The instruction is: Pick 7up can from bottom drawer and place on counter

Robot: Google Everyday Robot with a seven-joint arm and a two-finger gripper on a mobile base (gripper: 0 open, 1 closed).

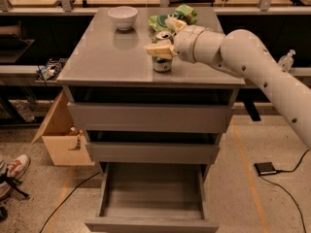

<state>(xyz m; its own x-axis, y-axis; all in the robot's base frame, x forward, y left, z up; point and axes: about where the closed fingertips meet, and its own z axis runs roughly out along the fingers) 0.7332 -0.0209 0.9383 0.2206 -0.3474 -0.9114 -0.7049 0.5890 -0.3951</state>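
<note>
The 7up can (162, 64) stands upright on the counter (107, 52), near its front right part. My gripper (166, 37) reaches in from the right and is open around the can. One cream finger (158, 49) crosses the can's front and the other finger (175, 24) sits behind it. The can's silver top shows just above the front finger. Below, the bottom drawer (150, 224) is pulled out and nothing shows inside it.
A white bowl (122, 17) and a green snack bag (167, 19) sit at the back of the counter. On the floor are a cardboard box (60, 142) at the left, a shoe (14, 169), cables and a small black device (266, 168). A clear bottle (286, 61) stands right.
</note>
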